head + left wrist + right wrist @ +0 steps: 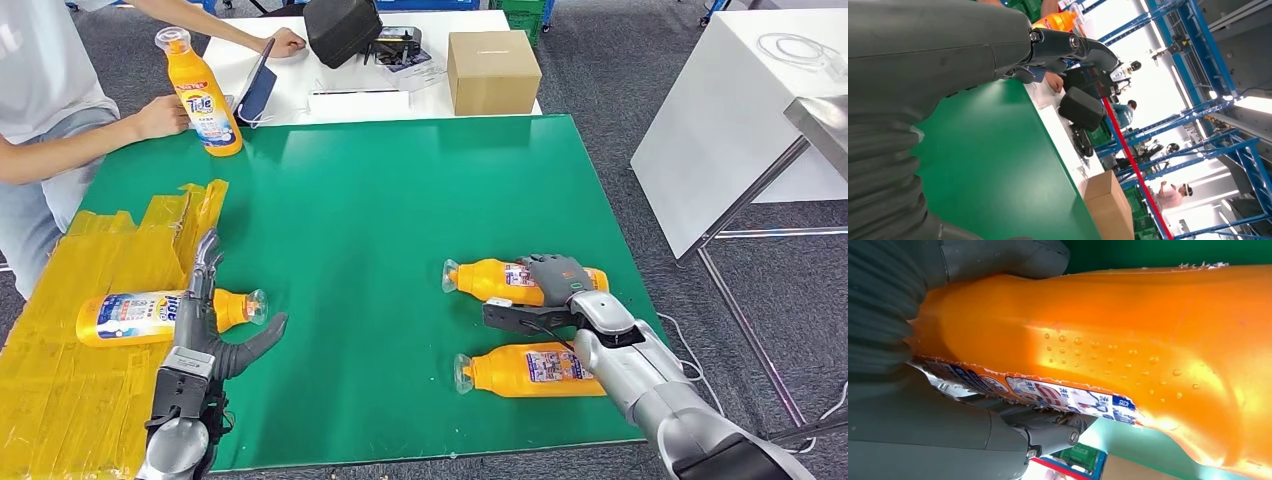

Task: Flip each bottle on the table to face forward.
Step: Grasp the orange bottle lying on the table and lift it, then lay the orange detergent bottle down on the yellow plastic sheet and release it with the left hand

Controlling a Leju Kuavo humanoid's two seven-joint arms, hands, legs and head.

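Observation:
Three orange detergent bottles lie on their sides on the green mat (pixel 400 200). The far right bottle (pixel 490 281) is gripped around its body by my right hand (pixel 553 283); the right wrist view shows that orange bottle (pixel 1098 330) clamped between thumb and fingers (pixel 1048 432). A second bottle (pixel 530 369) lies just nearer, beside my right forearm. The left bottle (pixel 130 316) rests on yellow tape, and my left hand (pixel 205 325) reaches over its neck with fingers straight and thumb spread, holding nothing. A fourth bottle (pixel 203 95) stands upright at the far left, a person's hand on it.
A person (pixel 50 90) sits at the far left corner. Behind the mat a white table carries a cardboard box (pixel 493 70), a black bag (pixel 340 30) and papers. Another white table (pixel 740 110) stands to the right. A yellow tape patch (pixel 90 390) covers the near left.

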